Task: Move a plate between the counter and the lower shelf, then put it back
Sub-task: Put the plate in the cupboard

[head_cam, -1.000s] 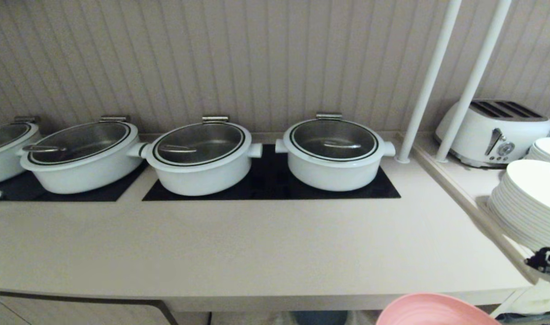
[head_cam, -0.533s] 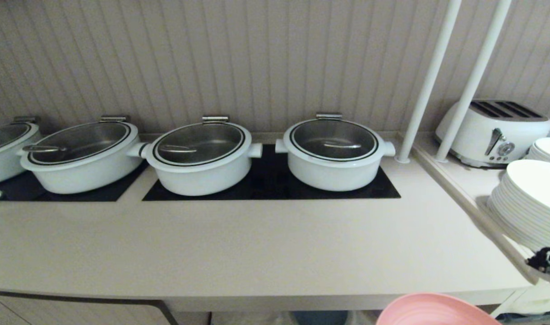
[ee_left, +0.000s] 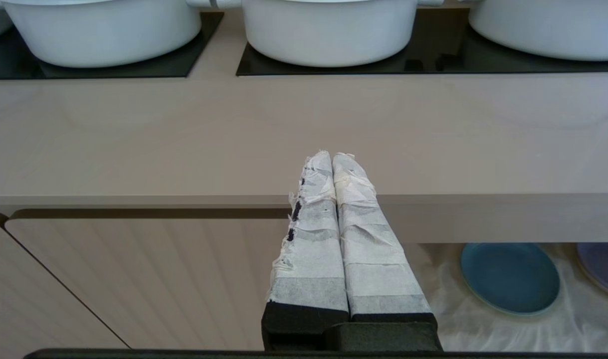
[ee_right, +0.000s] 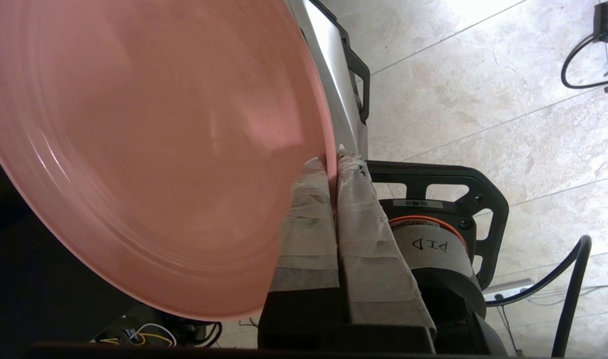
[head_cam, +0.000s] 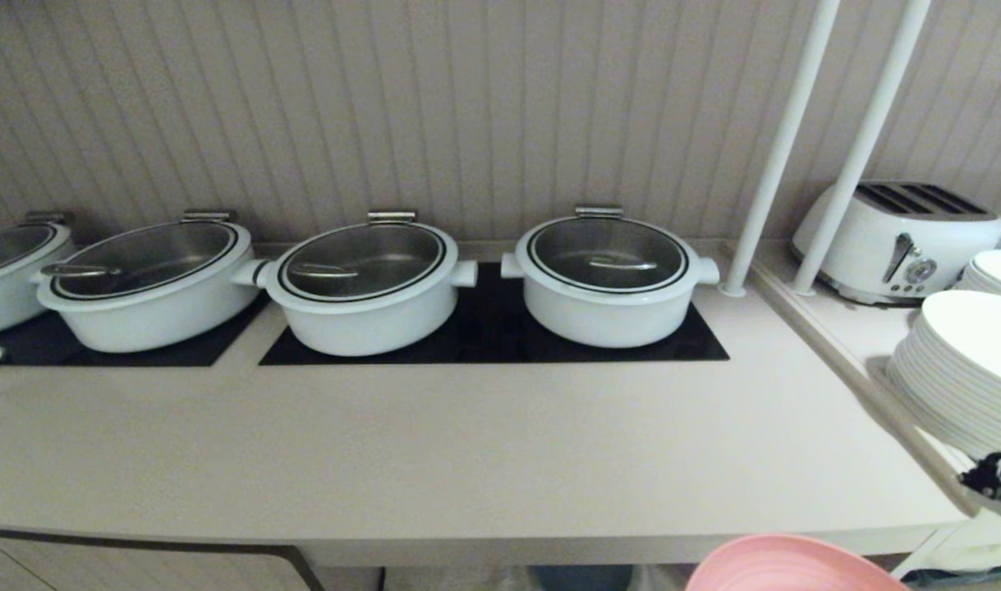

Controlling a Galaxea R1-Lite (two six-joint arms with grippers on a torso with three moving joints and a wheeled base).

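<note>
Round glossy pink plate [ee_right: 149, 149] pinched at its rim by the right gripper [ee_right: 333, 167], tape-wrapped fingers [ee_right: 308, 224] closed tight on the thin edge, one on each face. Plate tilted steeply in the right wrist view, faint concentric rings across its smooth surface, held in the air over pale veined stone floor tiles [ee_right: 483, 99] and black cables. In the head view, only the plate's upper curve [head_cam: 796, 566] peeking in at the bottom, below and in front of the counter's thick rounded front edge, toward the right. Counter [head_cam: 467, 460] long, smooth, beige, bare across its front half. Behind, inset black glass panels [head_cam: 492, 336] carrying glossy white pots [head_cam: 607, 287] with glass lids rimmed in black and small metal handles; ribbed panelled wall beyond. On the right, two slim white poles [head_cam: 775, 156], a rounded white toaster [head_cam: 902, 238] and stacked glossy white plates [head_cam: 960, 369] on a narrower side ledge. Left gripper [ee_left: 331, 157] level in front of the counter edge, fingers wrapped in frayed white tape, pressed together with nothing between them. Beneath the counter, in the left wrist view, a recessed shelf [ee_left: 483, 324] lined with wrinkled translucent white cloth, bearing a flat round blue plate [ee_left: 508, 276] and, beside it, the edge of a purple plate [ee_left: 603, 264]; ribbed beige cabinet door [ee_left: 134, 284] alongside.
</note>
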